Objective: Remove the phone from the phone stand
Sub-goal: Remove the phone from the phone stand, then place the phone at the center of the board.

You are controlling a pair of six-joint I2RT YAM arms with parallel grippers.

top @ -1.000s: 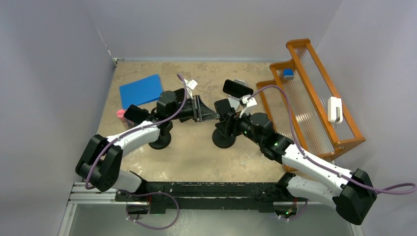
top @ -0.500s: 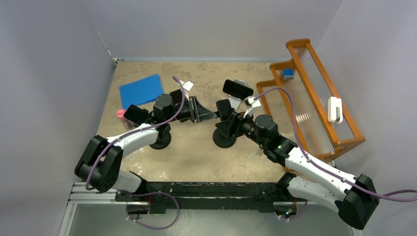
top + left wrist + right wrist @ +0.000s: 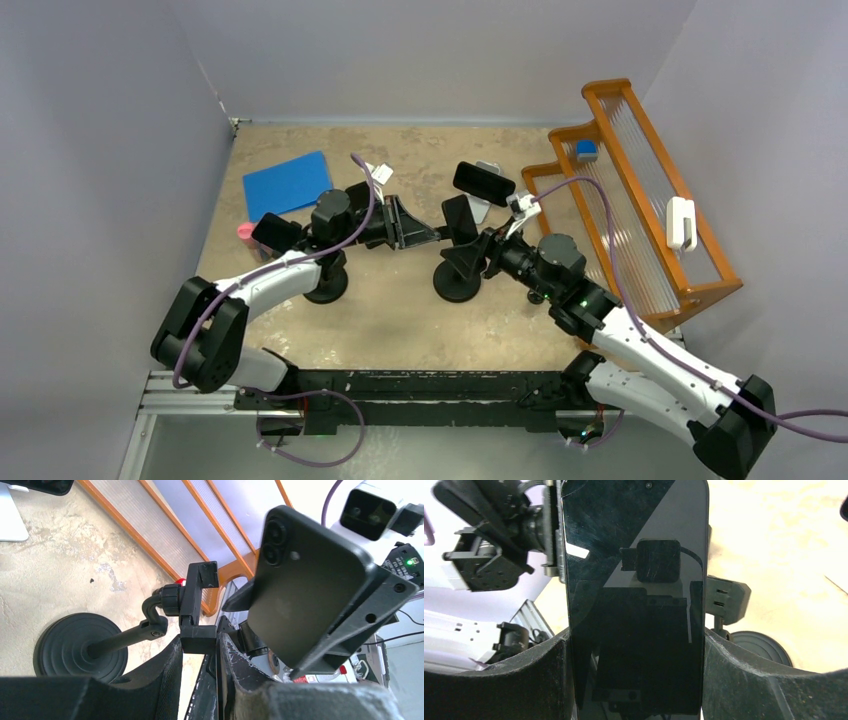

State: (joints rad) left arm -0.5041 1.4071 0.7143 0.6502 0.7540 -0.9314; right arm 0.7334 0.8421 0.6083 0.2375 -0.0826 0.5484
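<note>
From above, the right pincer (image 3: pixel 466 236) is clamping the phone (image 3: pixel 458 216) by its long edges and is holding it just clear of the phone stand (image 3: pixel 455 284), whose round base is sitting on the counter (image 3: pixel 420 325). The left pincer (image 3: pixel 422 233) is reaching in from the opposite side. The lifting-off step looks all but done, and the next move is likely calling for carrying the phone away to a bare patch. A second phone (image 3: pixel 483 182) on a white prop (image 3: pixel 478 207) is standing just behind, close to the path. A wooden rack (image 3: pixel 640 215) is lying to the right and a blue sheet (image 3: pixel 287 183) far left. In the left wrist view, the left pincer's fingers (image 3: pixel 150 690), almost together, seem to be pinching the lower lip of the phone stand's bare top, steadying it, while the phone is hanging apart from it. In the right wrist view, the fingers are pressing both sides of the dark screen.
</note>
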